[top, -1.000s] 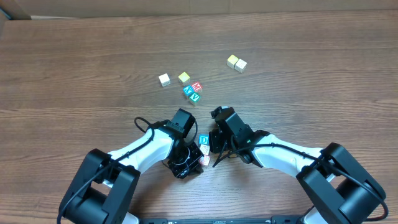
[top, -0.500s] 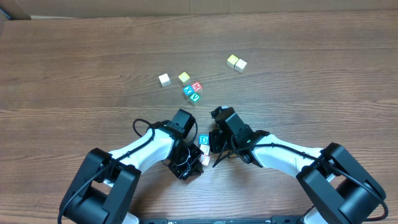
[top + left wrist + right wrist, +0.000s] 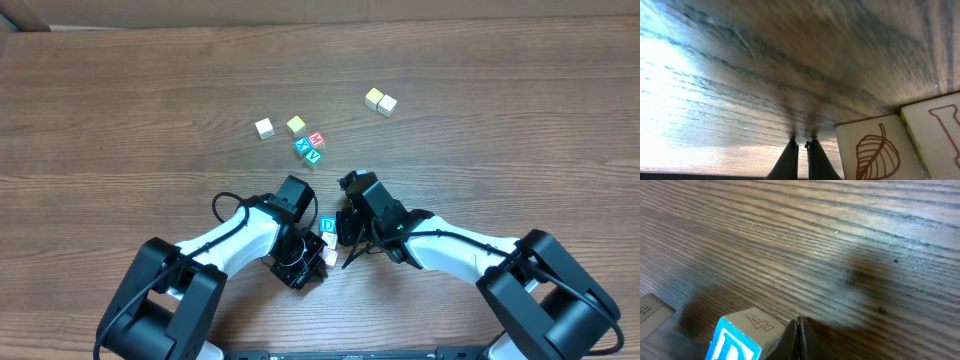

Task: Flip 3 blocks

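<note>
Three blocks sit in a short column between my arms: a blue D block (image 3: pixel 327 225), a whitish block (image 3: pixel 328 241) and a red-marked block (image 3: pixel 330 258). My left gripper (image 3: pixel 316 249) is shut, tips down on the wood just left of them. In the left wrist view its tips (image 3: pixel 802 143) touch the table beside a leaf-drawn block (image 3: pixel 874 154), with a red letter block (image 3: pixel 935 134) behind. My right gripper (image 3: pixel 342 237) is shut and empty. Its tips (image 3: pixel 799 322) rest on the table against the D block (image 3: pixel 737 341), whose side shows a 4.
Farther back lies a cluster: a red-letter cube (image 3: pixel 317 138), a blue X cube (image 3: pixel 303 146), a green V cube (image 3: pixel 314 156), a yellow-topped cube (image 3: pixel 296 124) and a white cube (image 3: pixel 264 128). Two pale cubes (image 3: pixel 380 101) sit at back right. The table's front edge is near the arm bases.
The left wrist has shifted very slightly. The blocks and the right arm stay where they were. Both grippers remain shut.
</note>
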Available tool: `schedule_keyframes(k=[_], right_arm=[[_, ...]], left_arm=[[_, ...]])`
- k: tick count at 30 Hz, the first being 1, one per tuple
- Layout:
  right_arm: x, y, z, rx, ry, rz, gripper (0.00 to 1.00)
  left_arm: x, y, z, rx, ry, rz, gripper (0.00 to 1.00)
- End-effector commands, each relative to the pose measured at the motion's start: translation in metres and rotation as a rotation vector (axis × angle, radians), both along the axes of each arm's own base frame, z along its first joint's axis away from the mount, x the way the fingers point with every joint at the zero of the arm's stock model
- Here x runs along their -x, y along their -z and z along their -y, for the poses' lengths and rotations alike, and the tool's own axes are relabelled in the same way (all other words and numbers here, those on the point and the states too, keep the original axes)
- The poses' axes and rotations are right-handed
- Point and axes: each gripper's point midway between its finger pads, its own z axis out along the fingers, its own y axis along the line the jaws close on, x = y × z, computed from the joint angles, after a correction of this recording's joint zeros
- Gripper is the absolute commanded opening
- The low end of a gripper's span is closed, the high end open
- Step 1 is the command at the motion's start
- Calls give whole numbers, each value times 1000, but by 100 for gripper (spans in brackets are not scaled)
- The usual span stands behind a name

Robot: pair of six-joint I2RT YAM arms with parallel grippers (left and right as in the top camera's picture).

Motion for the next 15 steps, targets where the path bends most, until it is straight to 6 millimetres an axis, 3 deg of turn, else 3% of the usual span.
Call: schedule_keyframes(k=[1,15], right_arm=[[-7,11,11,46,38,4,4],[-8,12,15,53,69,-3,4]], left_arm=[[15,16,-12,-79,-8,-55,4],[13,16,-11,-84,-38,-60,4]])
